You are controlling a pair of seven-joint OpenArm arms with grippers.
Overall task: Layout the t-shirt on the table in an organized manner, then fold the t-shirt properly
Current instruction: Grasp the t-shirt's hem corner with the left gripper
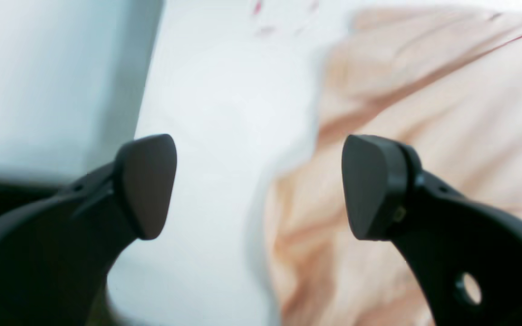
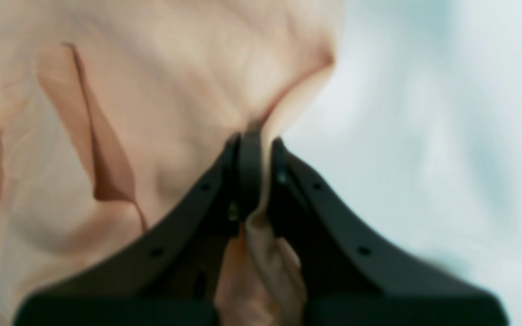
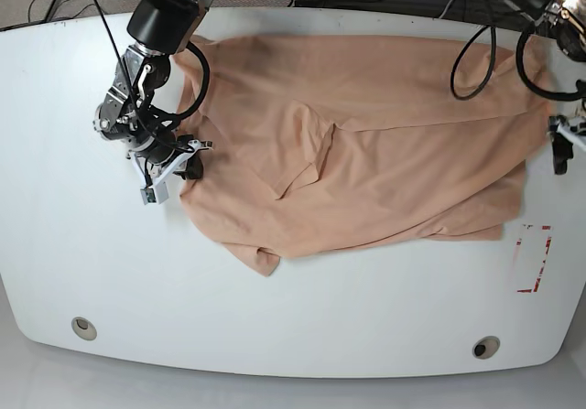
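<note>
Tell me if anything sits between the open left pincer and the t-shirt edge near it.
Nothing visible does. The left pincer is open over bare table, with the t-shirt edge right beside it. The right pincer is shut on the t-shirt.

Lighting bright, even, overhead; faint glare on the glossy white rounded tabletop [image 3: 275, 308], soft shadows under the pale peach fabric t-shirt [image 3: 366, 144]; both wrist views blurred, backgrounds washed out, base view sharp.

No readable text, label, brand, number or sign is found on the t-shirt [image 3: 366, 144] or the counter [image 3: 275, 308].
</note>
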